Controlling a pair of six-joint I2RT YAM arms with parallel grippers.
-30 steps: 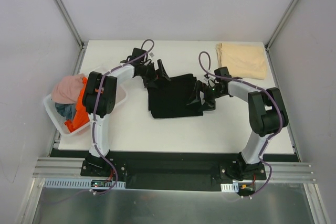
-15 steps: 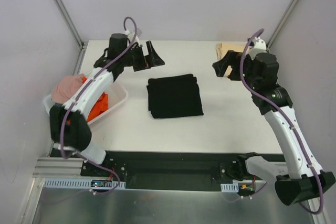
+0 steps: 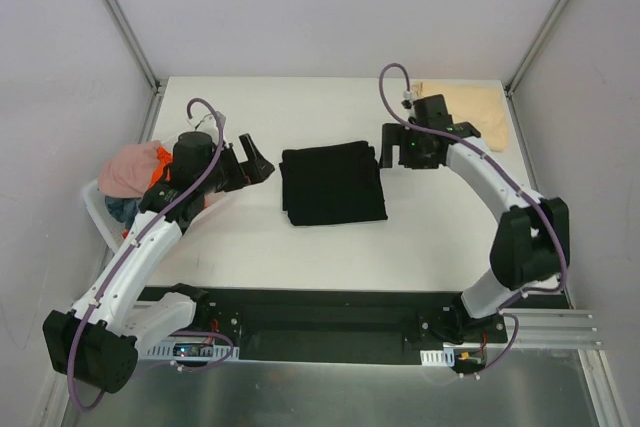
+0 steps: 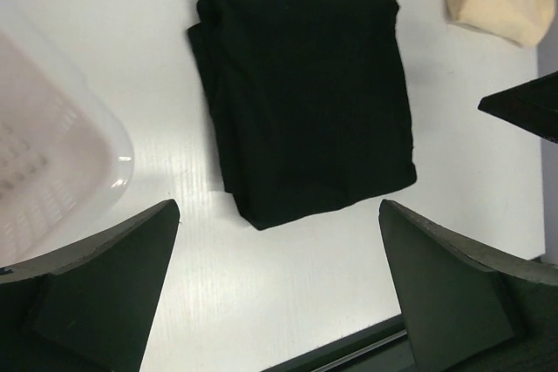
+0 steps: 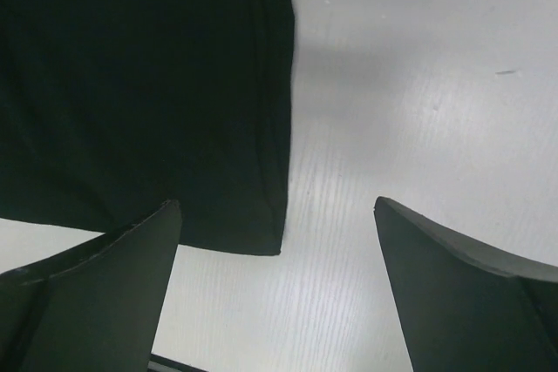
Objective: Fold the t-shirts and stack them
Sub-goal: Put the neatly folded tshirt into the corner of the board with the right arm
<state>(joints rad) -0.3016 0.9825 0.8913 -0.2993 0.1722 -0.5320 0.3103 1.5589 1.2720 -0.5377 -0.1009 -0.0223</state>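
looking down from the top camera, the black t-shirt [image 3: 333, 184] lies folded into a neat rectangle near the middle of the white table [image 3: 300, 242], and the tan t-shirt [image 3: 478, 112] sits folded in the far right corner, well apart from it. the left gripper [image 3: 252, 160] hovers just left of the black t-shirt, jaws spread wide with nothing between them, in the space between the shirt and the white basket [image 3: 97, 209] at the table's left edge. in that basket a pink t-shirt [image 3: 130, 169] is heaped on top, with a bit of orange t-shirt [image 3: 162, 177] and some grey-blue cloth [image 3: 123, 209] showing beside it. the right gripper [image 3: 386, 150] hangs just beside the black t-shirt's far right corner, jaws also wide apart and empty. over to the left wrist camera: both fingers [image 4: 105, 294] frame the bottom of the picture, released. the black t-shirt lies flat right ahead, its layered edges showing along the left side and near corner, the basket's rim curves in at the left, and the tan t-shirt peeks in at the top right. now the right wrist camera: the fingers stand wide, gripping nothing. the black t-shirt fills the upper left, its straight edge running down to a corner just above the gap, nearer the left finger, and bare white table takes the rest.
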